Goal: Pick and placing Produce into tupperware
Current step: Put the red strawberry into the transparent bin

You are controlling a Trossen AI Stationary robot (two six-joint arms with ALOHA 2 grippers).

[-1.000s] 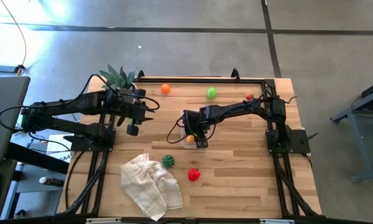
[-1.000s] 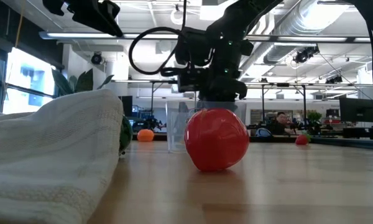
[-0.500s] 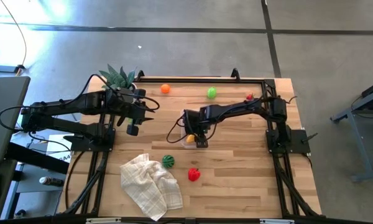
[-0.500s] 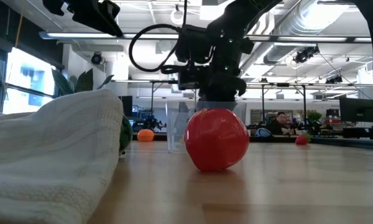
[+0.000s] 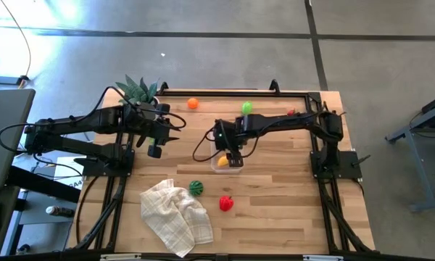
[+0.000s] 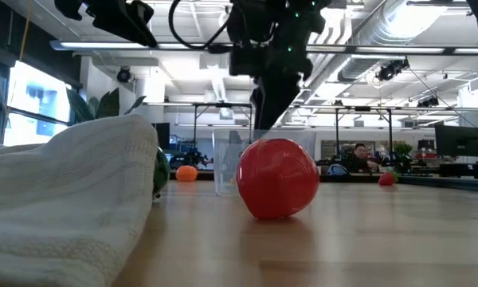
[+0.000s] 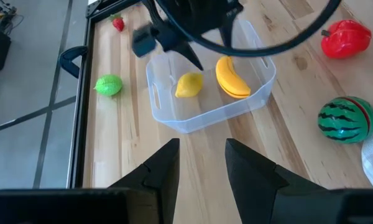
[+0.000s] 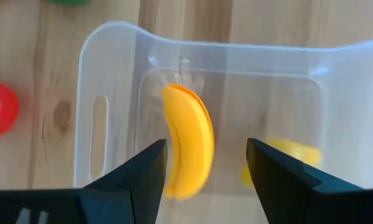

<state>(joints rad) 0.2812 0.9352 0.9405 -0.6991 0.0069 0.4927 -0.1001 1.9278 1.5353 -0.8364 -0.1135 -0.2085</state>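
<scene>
Wooden table [image 5: 275, 188] is carrying the clear tupperware [image 5: 226, 162], now holding the banana [image 8: 188, 140] and a lemon [image 7: 189, 84]. Right gripper [image 5: 230, 148] is rising above it, fingers spread and empty; left gripper [image 5: 155, 143] is still waiting, half open.

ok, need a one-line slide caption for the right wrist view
Right end effector, fingers open, hovers above the clear tub holding a banana and a second yellow piece.

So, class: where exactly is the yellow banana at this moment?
The banana lies inside the clear tub near the table's middle, beside a yellow lemon. In the high view the right gripper hangs open just above it.
</scene>
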